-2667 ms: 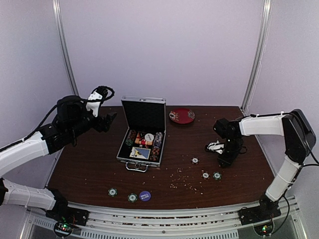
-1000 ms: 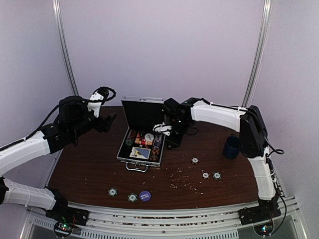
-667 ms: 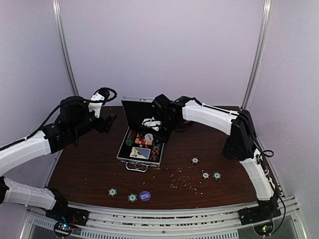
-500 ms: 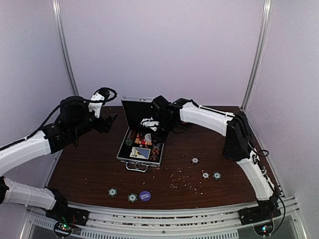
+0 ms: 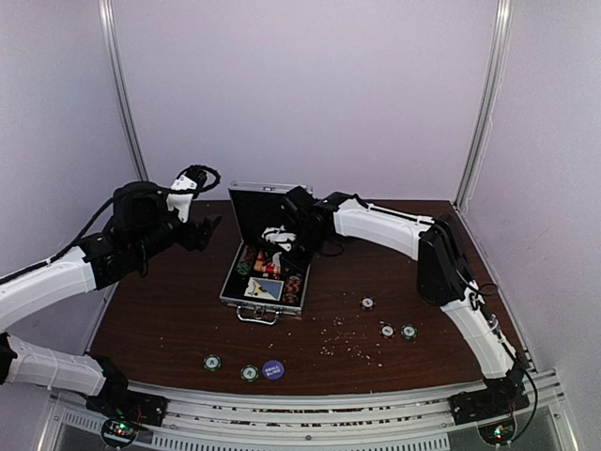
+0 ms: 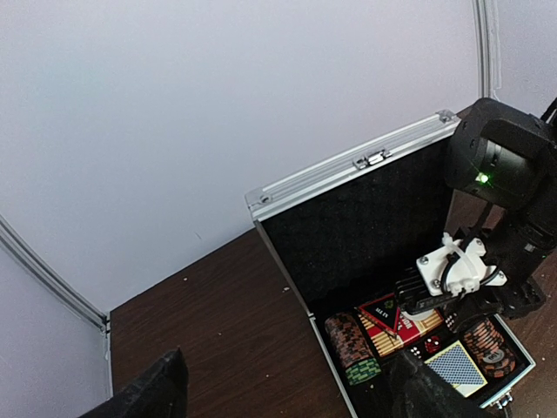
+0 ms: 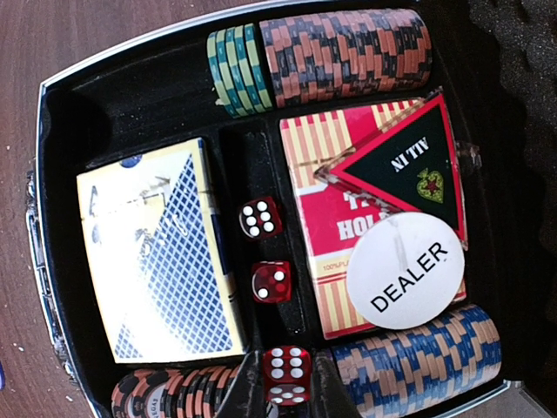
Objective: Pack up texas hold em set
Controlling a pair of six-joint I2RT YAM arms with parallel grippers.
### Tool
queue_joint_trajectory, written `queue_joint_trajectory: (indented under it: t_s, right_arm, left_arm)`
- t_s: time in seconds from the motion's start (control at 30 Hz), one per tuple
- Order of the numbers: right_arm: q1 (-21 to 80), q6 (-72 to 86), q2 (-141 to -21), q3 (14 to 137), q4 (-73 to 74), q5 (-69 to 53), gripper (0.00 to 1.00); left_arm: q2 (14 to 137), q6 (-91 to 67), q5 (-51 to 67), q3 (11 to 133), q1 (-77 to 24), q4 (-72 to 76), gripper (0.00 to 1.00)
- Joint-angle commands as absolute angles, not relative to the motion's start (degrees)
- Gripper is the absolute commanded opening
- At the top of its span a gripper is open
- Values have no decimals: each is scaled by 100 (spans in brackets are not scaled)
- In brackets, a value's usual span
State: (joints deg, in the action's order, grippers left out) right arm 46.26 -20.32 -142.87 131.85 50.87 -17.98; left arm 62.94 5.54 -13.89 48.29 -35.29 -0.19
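The silver case [image 5: 228, 294] lies open at the table's middle, its black-lined lid [image 5: 270, 212] upright. My right gripper [image 5: 282, 239] hovers over the tray, shut on a small red die [image 7: 285, 376]. Below it in the right wrist view are two more red dice [image 7: 260, 217], a blue card deck [image 7: 161, 252], a red deck [image 7: 331, 200] with a DEALER button [image 7: 405, 270], and rows of chips [image 7: 344, 52]. Loose chips [image 5: 213, 362] lie near the front edge and others [image 5: 387, 331] at the right. My left gripper [image 5: 202, 230] is open and empty, raised left of the case [image 6: 365, 218].
Crumbs [image 5: 347, 343] are scattered on the brown table between the case and the right-hand chips. The right arm [image 5: 394, 225] stretches across the back of the table. Metal posts [image 5: 122, 103] stand at both back corners.
My right arm has swung from the right side of the table leftward over the open case, carrying the die. The left arm has stayed still.
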Motion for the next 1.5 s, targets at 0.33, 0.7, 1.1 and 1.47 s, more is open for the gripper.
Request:
queue_joint_trajectory:
  t_s: [0.33,0.7,1.1,1.47]
  right_arm:
    - [4699,-1951,-14258,13368,4955,-1732,28]
    - [4719,-2142,-13215,12690,5089,-1844,29]
    - [4177,-2439,-10267,8289,4012,-1609,32]
    - [2932,-2498,-8359,5744,2580,-2351,48]
  left_arm:
    - [6264,606,-1334,4937,-3498,149,82]
    - [6359,603,-1428,4913,-3498,167,82]
    - [6729,352,-1706,5117,-3538,-180,82]
    - [7414,-1057,161,5373,-3859,-1649,61]
